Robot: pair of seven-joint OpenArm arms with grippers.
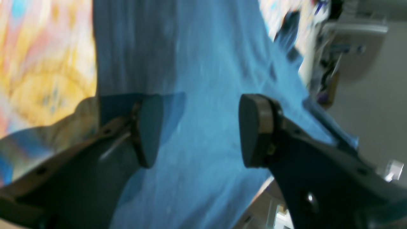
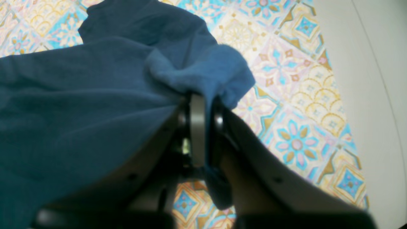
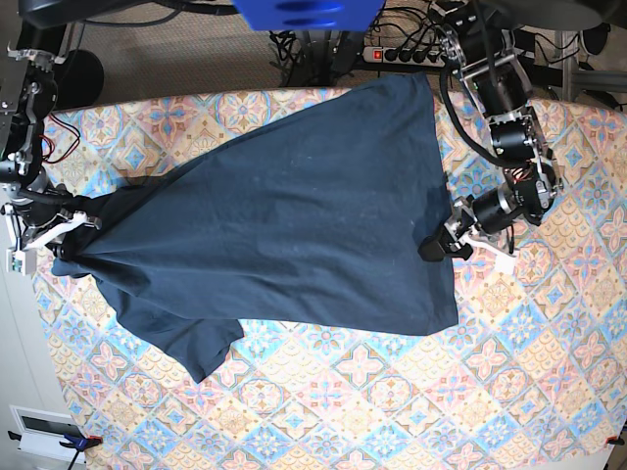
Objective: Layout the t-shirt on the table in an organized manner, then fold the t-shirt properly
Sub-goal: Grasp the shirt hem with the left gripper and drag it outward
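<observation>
The dark navy t-shirt (image 3: 294,215) lies spread across the patterned table (image 3: 392,392), wrinkled, with one sleeve hanging toward the front left. In the base view my right gripper (image 3: 73,227) is at the shirt's left end. The right wrist view shows the right gripper (image 2: 206,101) shut on a bunched fold of the t-shirt (image 2: 79,95). My left gripper (image 3: 441,245) hovers at the shirt's right edge. In the blurred left wrist view the left gripper (image 1: 200,133) is open, its pads wide apart over the t-shirt (image 1: 206,63), with nothing between them.
The patterned table runs to the top of the base view. Pale floor (image 2: 365,95) shows past the table's left edge, close to my right gripper. A small grey box (image 3: 44,426) sits off the front left corner.
</observation>
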